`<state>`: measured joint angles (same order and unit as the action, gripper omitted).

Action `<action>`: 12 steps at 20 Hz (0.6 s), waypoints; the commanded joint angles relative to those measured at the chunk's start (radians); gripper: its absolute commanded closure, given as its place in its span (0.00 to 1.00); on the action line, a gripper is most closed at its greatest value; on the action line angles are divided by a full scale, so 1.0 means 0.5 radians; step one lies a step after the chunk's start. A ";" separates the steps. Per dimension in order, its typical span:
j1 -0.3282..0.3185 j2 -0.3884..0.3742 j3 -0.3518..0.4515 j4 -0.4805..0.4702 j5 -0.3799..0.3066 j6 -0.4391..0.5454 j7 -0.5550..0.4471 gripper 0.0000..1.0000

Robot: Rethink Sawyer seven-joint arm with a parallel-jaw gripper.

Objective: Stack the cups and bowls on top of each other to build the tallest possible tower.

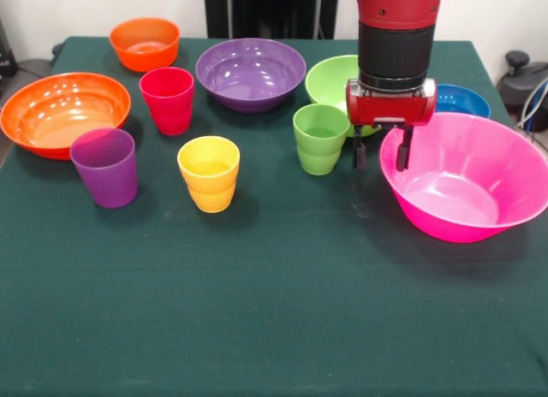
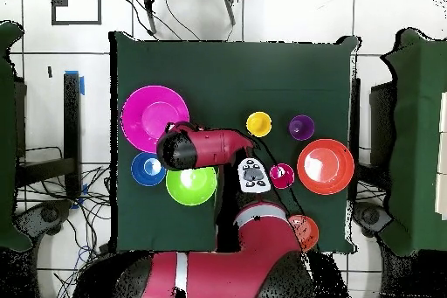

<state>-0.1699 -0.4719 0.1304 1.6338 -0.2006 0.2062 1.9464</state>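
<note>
My gripper (image 1: 379, 154) is open, its fingers straddling the left rim of the pink bowl (image 1: 467, 179), one inside and one outside. The green cup (image 1: 320, 138) stands just left of it. The yellow cup (image 1: 209, 173), purple cup (image 1: 104, 166) and red cup (image 1: 167, 99) stand upright further left. The lime green bowl (image 1: 330, 79) and blue bowl (image 1: 467, 99) sit behind the gripper. The purple bowl (image 1: 250, 74), small orange bowl (image 1: 144, 43) and large orange bowl (image 1: 64, 113) are at the back and left. Nothing is stacked. In the overhead view the arm covers the gripper beside the pink bowl (image 2: 148, 115).
A dark green cloth (image 1: 274, 311) covers the table; its near half holds nothing. The arm's wrist (image 2: 179, 148) hangs over the pink bowl's edge and hides the green cup and purple bowl from above.
</note>
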 commanded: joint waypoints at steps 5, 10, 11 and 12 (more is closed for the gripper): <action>-0.015 -0.010 0.107 0.023 -0.096 0.120 0.016 0.00; -0.014 -0.008 0.104 0.029 -0.100 0.107 0.021 0.00; -0.015 -0.009 0.104 0.026 -0.100 0.111 0.019 0.00; -0.016 -0.013 0.103 0.031 -0.102 0.109 0.018 0.00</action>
<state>-0.1708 -0.4851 0.1306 1.6359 -0.2006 0.2062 1.9464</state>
